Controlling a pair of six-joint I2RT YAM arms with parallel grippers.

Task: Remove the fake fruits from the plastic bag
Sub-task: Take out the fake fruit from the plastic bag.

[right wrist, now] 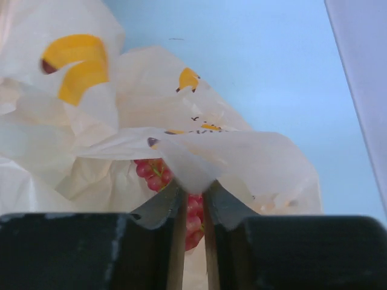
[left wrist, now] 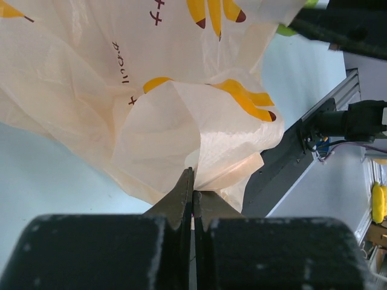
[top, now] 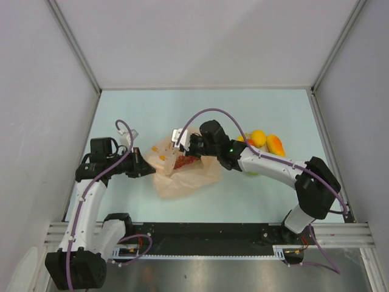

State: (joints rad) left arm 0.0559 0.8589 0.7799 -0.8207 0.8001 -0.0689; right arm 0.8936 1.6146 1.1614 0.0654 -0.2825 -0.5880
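Note:
The peach plastic bag (top: 182, 180) lies crumpled at the table's middle, its mouth facing up. My left gripper (top: 152, 170) is shut on the bag's left edge; in the left wrist view the film (left wrist: 151, 90) is pinched at the tips of that gripper (left wrist: 195, 184). My right gripper (top: 182, 146) sits at the bag's mouth with its jaws almost together, nipping a flap of the bag (right wrist: 242, 157) at the tips of that gripper (right wrist: 193, 188). A dark red grape bunch (right wrist: 151, 172) lies inside the bag just beyond the fingers, also visible from above (top: 184, 162).
Several fake fruits lie on the table behind my right forearm: an orange fruit (top: 258, 138), a yellow-orange one (top: 275, 145) and a green one (top: 252, 173) mostly hidden under the arm. White walls enclose the table; a black rail (top: 206, 231) runs along the near edge.

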